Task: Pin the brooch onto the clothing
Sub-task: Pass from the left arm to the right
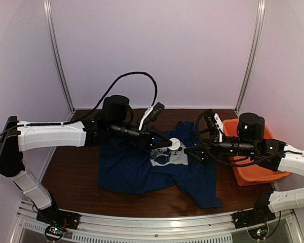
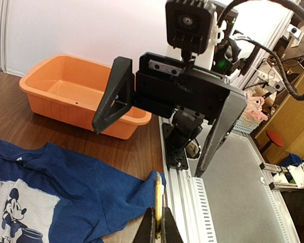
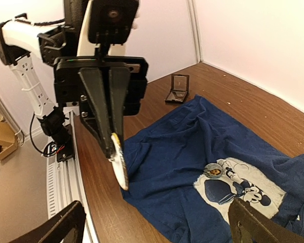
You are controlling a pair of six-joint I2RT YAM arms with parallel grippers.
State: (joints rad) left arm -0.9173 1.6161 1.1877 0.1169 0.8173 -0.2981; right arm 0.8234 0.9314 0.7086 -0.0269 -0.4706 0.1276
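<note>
The clothing (image 1: 126, 169) is a navy T-shirt spread on the table, its white mouse print (image 3: 243, 190) facing up. The brooch (image 3: 213, 170), a tiny silvery-grey round badge, lies on the corner of that print, with no gripper touching it. My left gripper (image 2: 157, 223) is shut on the edge of a thin round white disc with a yellowish rim (image 3: 119, 164), held above the shirt (image 2: 76, 187). My right gripper (image 3: 159, 228) faces it from the right, jaws wide open and empty, and shows in the top view (image 1: 200, 147) beside the print.
An orange plastic tub (image 1: 253, 172) stands at the right edge of the table, behind the right gripper. A small black hinged box (image 3: 178, 89) sits open past the shirt's left side. The aluminium base rail (image 2: 202, 212) runs along the table's near edge.
</note>
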